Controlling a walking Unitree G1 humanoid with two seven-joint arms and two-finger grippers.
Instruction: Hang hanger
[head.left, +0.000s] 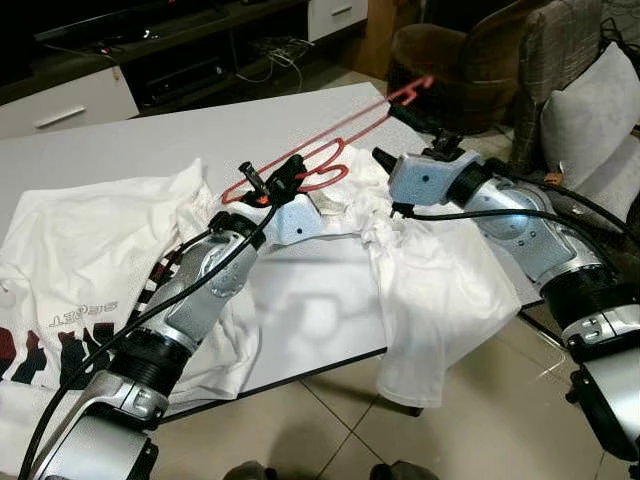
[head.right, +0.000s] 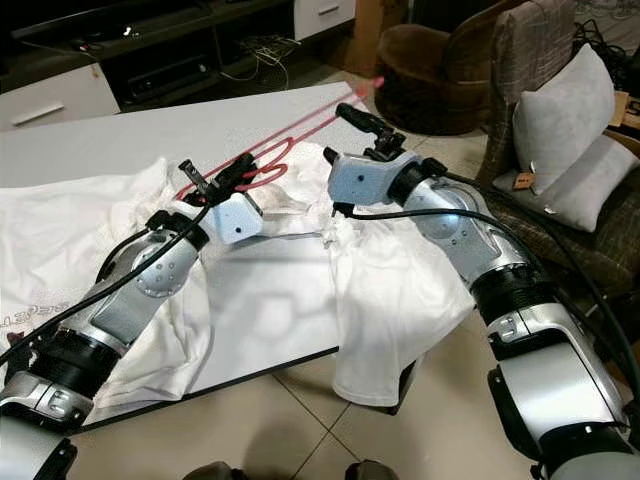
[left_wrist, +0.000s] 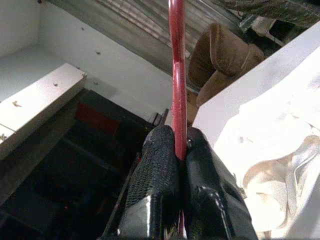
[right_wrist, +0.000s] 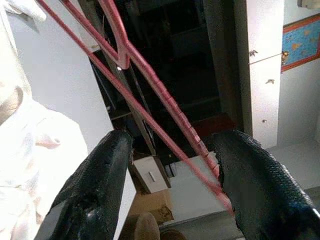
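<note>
Hanger (head.left: 330, 150) is clenched by left gripper (head.left: 285, 175); its far end lies between spread right gripper (right_wrist: 170, 170) fingers (nearer).

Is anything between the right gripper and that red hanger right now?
Nothing visible. The right gripper is open with the red hanger running straight between its fingers, one wire against a fingertip. The left gripper is shut on the hanger, above the white shirt on the table.

Place: a home living room
Seating: brown upholstered armchair (head.left: 455, 55), grey cushions (head.right: 560, 115)
Furniture: low dark TV cabinet (head.left: 150, 60) with white drawers
Floor: beige tiles (head.left: 480, 420)
</note>
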